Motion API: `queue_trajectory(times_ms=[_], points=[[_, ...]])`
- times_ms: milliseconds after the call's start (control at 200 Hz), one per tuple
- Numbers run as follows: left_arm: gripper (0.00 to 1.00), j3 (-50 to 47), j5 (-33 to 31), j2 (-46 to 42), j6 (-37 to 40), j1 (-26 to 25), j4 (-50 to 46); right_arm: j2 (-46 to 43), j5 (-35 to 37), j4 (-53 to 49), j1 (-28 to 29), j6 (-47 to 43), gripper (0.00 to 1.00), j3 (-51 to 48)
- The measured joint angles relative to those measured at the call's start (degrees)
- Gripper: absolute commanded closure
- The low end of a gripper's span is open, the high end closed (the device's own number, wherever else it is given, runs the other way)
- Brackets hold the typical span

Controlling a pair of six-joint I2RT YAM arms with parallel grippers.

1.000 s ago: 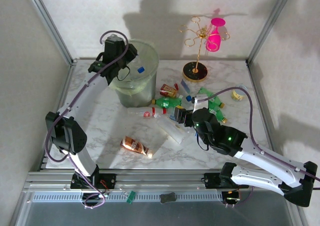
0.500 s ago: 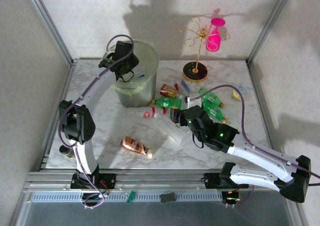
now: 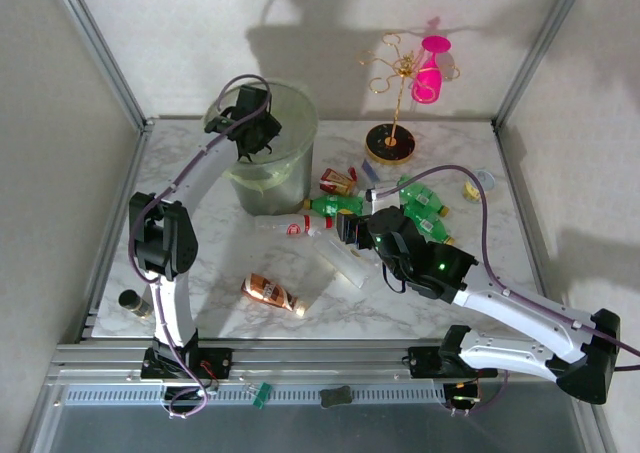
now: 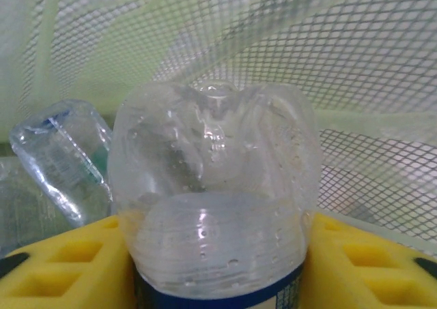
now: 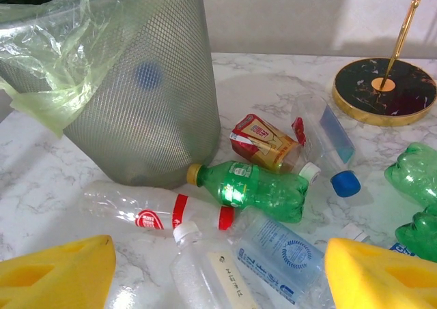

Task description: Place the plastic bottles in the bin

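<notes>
The bin [image 3: 268, 163] stands at the back left of the table; its mesh wall and pale liner show in the right wrist view [image 5: 130, 84]. My left gripper [image 3: 252, 133] reaches into the bin's mouth, opening around a clear plastic bottle [image 4: 215, 207] with a blue label; another clear bottle [image 4: 61, 155] lies inside beside it. My right gripper [image 3: 352, 231] is open, well above a pile of bottles: a green bottle [image 5: 252, 186], a clear red-labelled bottle [image 5: 153, 213], a white-capped clear bottle [image 5: 212, 275], and a clear blue-printed bottle [image 5: 287, 254].
A brown-labelled bottle [image 3: 270, 293] lies at the front left. A red-yellow carton [image 5: 263, 142] and crushed green bottles [image 3: 425, 205] sit by the pile. A gold stand on a black base [image 3: 390, 143] holds a pink goblet [image 3: 430, 73]. A dark cylinder [image 3: 130, 301] sits at the left edge.
The left gripper has moved down into the bin's mouth with the clear bottle. The right gripper has stayed nearly still over the pile of bottles.
</notes>
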Motion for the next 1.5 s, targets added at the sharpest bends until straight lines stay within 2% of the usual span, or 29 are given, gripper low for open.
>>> queue_trajectory(times_ms=[215, 421, 621, 926, 1267, 1497], points=[[0.25, 0.3, 0.2, -0.1, -1.3, 0.0, -2.1, 0.0, -0.1, 0.0, 0.0, 0.0, 0.19, 0.0], [0.21, 0.5, 0.7, -2.2, -1.3, 0.0, -3.5, 0.0, -0.2, 0.0, 0.0, 0.1, 0.19, 0.0], [0.21, -1.0, 0.6, -8.0, -1.3, 0.0, -3.2, -0.8, -0.2, 0.0, -0.1, 0.2, 0.2, 0.0], [0.21, -12.2, 1.2, -17.5, -1.1, -0.5, -0.5, -2.1, -0.1, 0.0, -0.1, 0.2, 0.19, 0.2], [0.22, -13.4, 1.7, -21.4, 0.9, -2.8, 0.2, -1.5, -0.1, -0.1, -0.1, 0.4, 0.19, 2.4], [0.23, -14.4, -0.3, -30.0, 5.9, -4.7, -0.5, -1.2, -0.5, -2.3, -1.3, 0.9, 0.19, 5.1]])
